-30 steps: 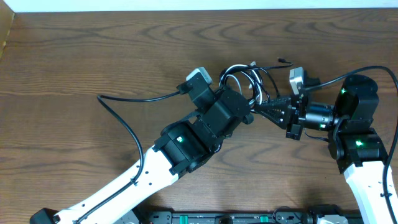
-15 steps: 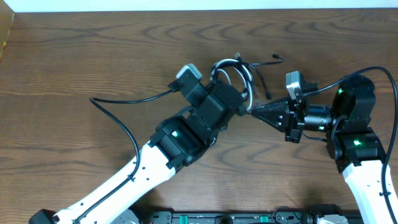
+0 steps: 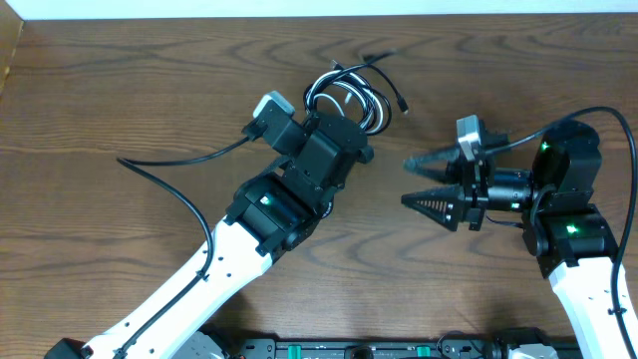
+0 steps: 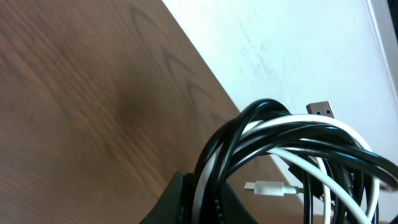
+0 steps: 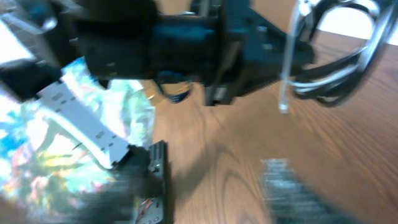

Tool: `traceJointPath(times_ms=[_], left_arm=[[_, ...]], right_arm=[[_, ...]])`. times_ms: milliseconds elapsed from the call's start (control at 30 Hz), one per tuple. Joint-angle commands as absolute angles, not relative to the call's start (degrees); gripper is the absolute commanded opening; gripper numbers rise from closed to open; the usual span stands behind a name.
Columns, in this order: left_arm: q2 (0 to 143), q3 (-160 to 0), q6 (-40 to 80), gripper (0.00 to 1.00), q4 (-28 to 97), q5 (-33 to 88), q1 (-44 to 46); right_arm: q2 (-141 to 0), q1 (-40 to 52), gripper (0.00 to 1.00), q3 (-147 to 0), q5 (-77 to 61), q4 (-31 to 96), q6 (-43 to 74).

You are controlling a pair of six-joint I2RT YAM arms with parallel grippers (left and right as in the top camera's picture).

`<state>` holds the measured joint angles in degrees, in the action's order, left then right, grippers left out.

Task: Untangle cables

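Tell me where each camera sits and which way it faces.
Overhead: above the table, facing down; shows left arm, right arm, the cables, open right pincer.
Left wrist: on the left arm, facing the cables clamped in the left pincer.
Right wrist: blurred, facing the left arm across the table; own pincer unclear.
Shared: all three show the cables.

White-and-black left arm reached diagonally from the lower left of the overhead view up toward centre, wrist extended. Black two-finger left gripper was clamped tight on a bundle of thin black and white cords. White-and-black right arm stood folded at the right, forearm level and pointing left. Black two-finger right gripper had its jaws spread wide, nothing between them.
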<state>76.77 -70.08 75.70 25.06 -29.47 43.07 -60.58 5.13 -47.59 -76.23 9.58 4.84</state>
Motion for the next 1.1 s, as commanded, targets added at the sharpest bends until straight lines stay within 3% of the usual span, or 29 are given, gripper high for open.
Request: traceJointPath(times_ms=[0, 267, 433, 633, 667, 933, 1000, 1067], left_arm=[[77.1, -70.4, 65.7, 0.08, 24.8, -30.4, 42.8], [77.0, -70.4, 52.1, 0.07, 24.6, -24.4, 43.7], [77.1, -70.4, 47.6, 0.08, 24.2, -24.4, 46.0], [77.1, -70.4, 47.6, 0.07, 22.2, -24.4, 48.1], [77.1, -70.4, 47.6, 0.07, 21.8, -24.4, 48.3], [77.1, -70.4, 47.6, 0.07, 21.5, -20.9, 48.4], [77.1, -70.4, 47.6, 0.07, 21.1, -19.4, 48.4], [77.1, -70.4, 47.6, 0.07, 21.1, -19.2, 48.4]], right_arm=[[-60.1, 5.3, 0.91, -48.6, -68.4, 9.7, 10.9], [-60.1, 5.3, 0.91, -48.6, -63.9, 9.7, 15.0], [-60.1, 5.3, 0.82, -48.6, -63.5, 9.6, 15.1], [-60.1, 5.3, 0.63, -48.6, -63.3, 9.6, 15.2], [-60.1, 5.3, 0.54, -48.6, -63.3, 9.6, 15.2], [-60.1, 5.3, 0.16, -48.6, -63.2, 9.6, 15.2], [-60.1, 5.3, 0.01, -48.6, -63.1, 9.7, 15.2], [-60.1, 5.3, 0.01, -48.6, -63.1, 9.7, 15.2]])
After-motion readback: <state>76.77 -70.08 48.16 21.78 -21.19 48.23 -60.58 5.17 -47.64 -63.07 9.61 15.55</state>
